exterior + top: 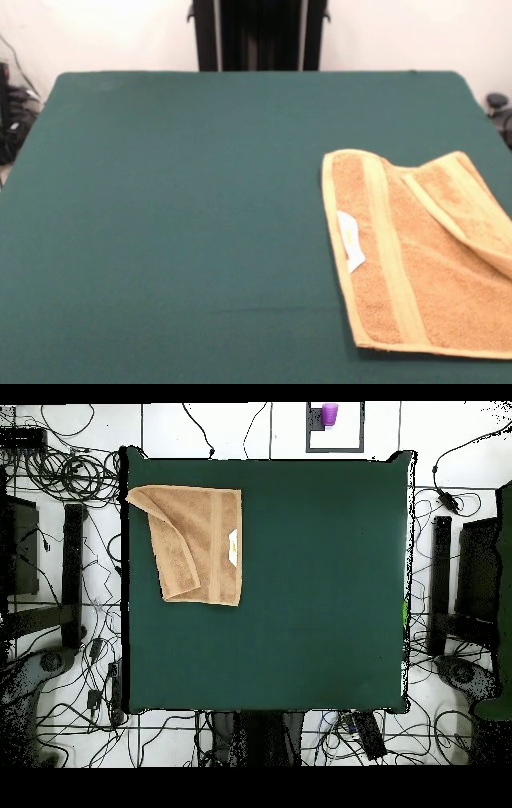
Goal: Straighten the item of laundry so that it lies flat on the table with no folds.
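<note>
The orange-tan terry towel (pixel 416 256) lies at the near right of the dark green table (pixel 184 208) in the front view. Its far right corner is folded over onto itself as a flap (pixel 464 200). A small white label (pixel 350 238) sits near its left hem. In the overhead view the towel (pixel 205 544) lies at the top left of the table (pixel 320 604), with the folded flap (pixel 165 534) along its left side and the label (pixel 233 547) by its right edge. The gripper shows in neither view.
The robot's black pedestal (pixel 258 34) stands behind the table's far edge. Cables and equipment (pixel 60 474) lie on the floor around the table. A purple cup (pixel 329 414) stands beyond the table's top edge in the overhead view.
</note>
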Tool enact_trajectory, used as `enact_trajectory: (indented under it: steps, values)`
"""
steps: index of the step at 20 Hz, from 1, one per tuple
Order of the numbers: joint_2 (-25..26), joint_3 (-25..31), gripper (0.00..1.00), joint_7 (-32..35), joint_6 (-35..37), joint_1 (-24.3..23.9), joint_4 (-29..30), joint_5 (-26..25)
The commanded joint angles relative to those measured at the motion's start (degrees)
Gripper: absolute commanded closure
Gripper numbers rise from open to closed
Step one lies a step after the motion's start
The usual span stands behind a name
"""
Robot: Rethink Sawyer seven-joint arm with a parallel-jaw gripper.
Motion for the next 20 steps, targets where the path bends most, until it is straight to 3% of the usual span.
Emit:
enact_trajectory:
  steps: [1,6,10,15,20]
  values:
    - [1.5,-3.1,0.00,24.1,-2.9,6.1,11.8,-0.5]
    - [1.8,-4.6,0.00,25.7,-3.5,8.2,11.7,-0.2]
    - [2.8,-5.4,0.00,23.2,-6.1,7.9,13.3,2.0]
    - [2.5,-6.0,0.00,22.2,-4.3,7.8,11.9,0.4]
    - [3.3,-6.9,0.00,18.5,-13.0,6.9,18.2,3.5]
